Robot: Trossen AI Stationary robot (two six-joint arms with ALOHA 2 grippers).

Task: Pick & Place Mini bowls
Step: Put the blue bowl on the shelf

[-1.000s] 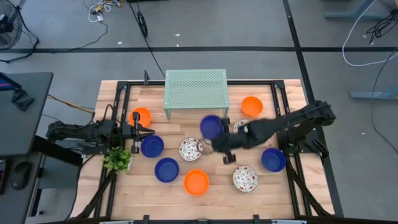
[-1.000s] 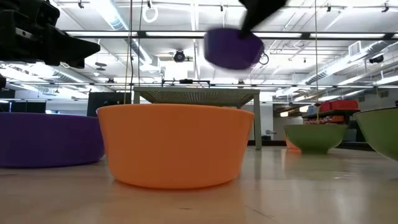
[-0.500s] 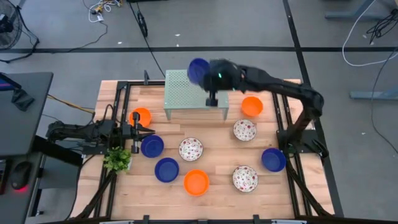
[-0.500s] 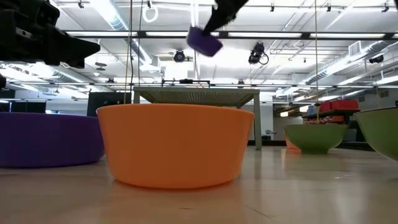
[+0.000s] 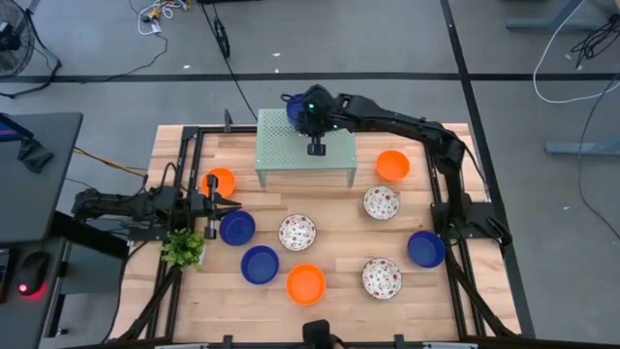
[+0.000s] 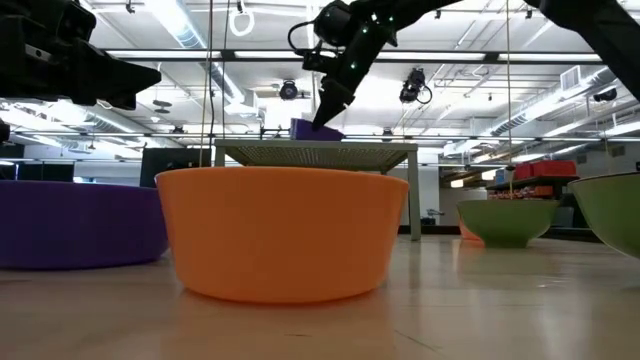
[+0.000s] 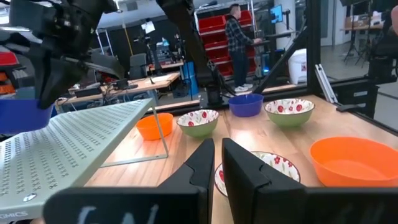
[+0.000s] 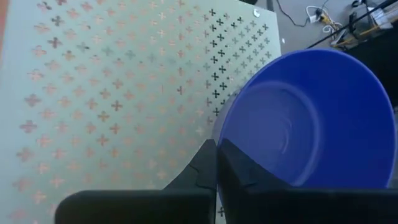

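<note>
A: Where is the right gripper (image 5: 302, 109)?

B: It reaches over the far edge of the wooden bench (image 5: 339, 262), above the mint-green perforated metal stand (image 5: 305, 145). Its jaws are pinched on the rim of a small round dark blue bowl (image 8: 308, 118).

A: And is that bowl on the stand?

B: It sits at the stand's far edge, toward the middle. In the low view the bowl's underside (image 6: 316, 129) looks to meet the stand's top, and the wrist view shows it tilted, with its rim past the stand's edge.

A: The left gripper (image 5: 219, 202)?

B: It waits raised at the bench's left edge, jaws closed on nothing, beside a small orange bowl (image 5: 219, 181) and a small green leafy plant (image 5: 183, 249).

A: The other bowls?

B: Two dark blue ones (image 5: 236, 228) (image 5: 260, 264) lie left of the middle, and a third (image 5: 426, 248) is near the right edge. An orange one (image 5: 306, 283) sits by the near edge, another (image 5: 392, 165) right of the stand. Three white bowls with red speckles (image 5: 297, 232) (image 5: 382, 203) (image 5: 382, 278) stand across the middle and right, all apart from one another.
</note>
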